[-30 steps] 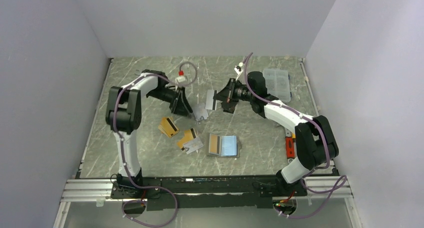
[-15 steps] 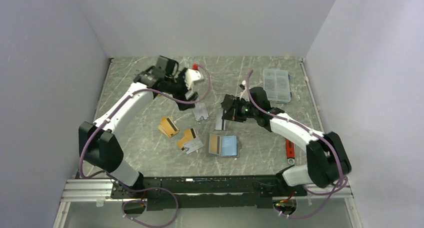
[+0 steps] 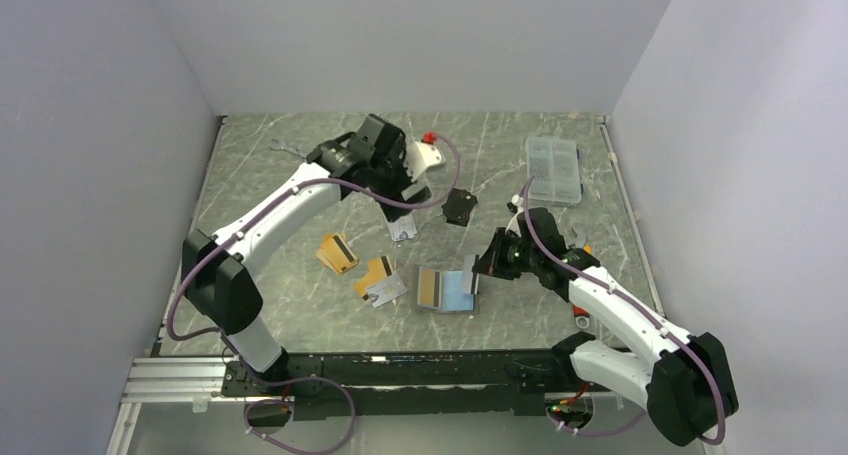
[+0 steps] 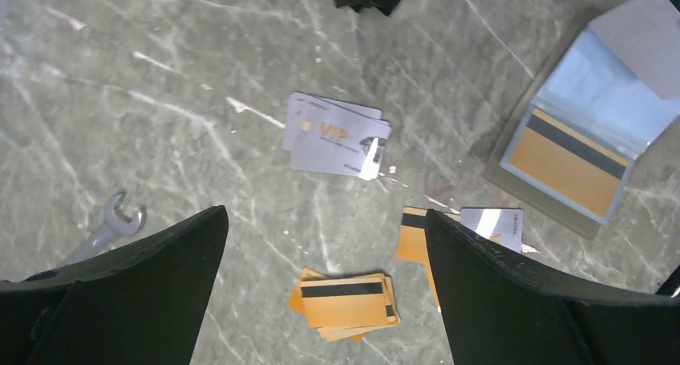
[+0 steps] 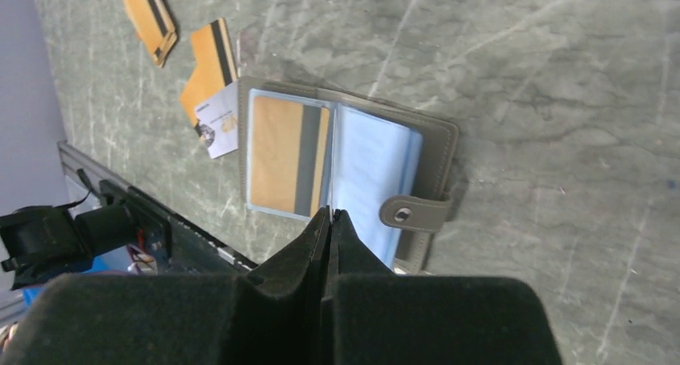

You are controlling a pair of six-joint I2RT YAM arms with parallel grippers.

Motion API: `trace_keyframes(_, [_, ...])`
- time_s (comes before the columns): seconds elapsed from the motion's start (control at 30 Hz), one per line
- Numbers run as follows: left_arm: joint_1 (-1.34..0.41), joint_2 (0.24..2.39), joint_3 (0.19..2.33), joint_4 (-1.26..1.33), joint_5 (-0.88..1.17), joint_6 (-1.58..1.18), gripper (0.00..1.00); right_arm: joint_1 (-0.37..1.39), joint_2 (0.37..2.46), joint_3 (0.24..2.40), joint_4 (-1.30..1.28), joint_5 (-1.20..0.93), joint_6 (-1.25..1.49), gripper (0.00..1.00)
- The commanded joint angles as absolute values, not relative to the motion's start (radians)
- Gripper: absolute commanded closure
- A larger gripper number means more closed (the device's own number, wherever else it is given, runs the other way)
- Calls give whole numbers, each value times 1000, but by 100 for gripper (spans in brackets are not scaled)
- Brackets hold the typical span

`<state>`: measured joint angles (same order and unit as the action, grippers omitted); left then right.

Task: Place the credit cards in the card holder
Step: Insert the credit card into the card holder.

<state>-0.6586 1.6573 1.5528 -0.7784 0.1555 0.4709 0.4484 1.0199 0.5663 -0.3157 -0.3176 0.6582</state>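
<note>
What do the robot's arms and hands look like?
The left arm and right arm are white tubes with chunky black joints; a purple cable loops along each. The left hand and right hand are black, each with two broad matte fingers.

table [image 3: 310,320]: grey-green marbled top, pale veins, fine scratches | back wall [image 3: 420,35]; left wall [image 3: 90,175]; right wall [image 3: 740,175]: plain pale lavender-white panels closing the table in on three sides | aluminium rail [image 3: 170,375]: along the near edge | light: even, soft; shadows faint
</note>
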Motion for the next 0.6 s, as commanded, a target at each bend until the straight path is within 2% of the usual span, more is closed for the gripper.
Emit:
trace_keyframes(0.0, [-612,1718,1674,-943,147,411,1,448,977,564,-390,-240,672,100])
trace_keyframes(0.07, [-612,1763,1748,-1038,174,438,1,448,965,557,-407,-223,674,100])
trace_keyframes(0.1, [-615,1735,1730,-1007,166,452,1,448,959,553,-410,-222,676,100])
trace_keyframes(0.2, [-622,1471,1498,-724,60,471,1,448,952,540,-416,-213,679,100])
trace_keyframes(0.23, [-600,1444,1449,-648,-7,413,0,449,952,537,-416,-212,680,100])
trace_keyframes(0.4, [-496,1654,1513,-892,-12,256,1,449,951,525,-416,-204,682,100])
trace_keyframes(0.57, [-549,1514,1311,-668,-43,257,1,448,957,515,-419,-198,688,100])
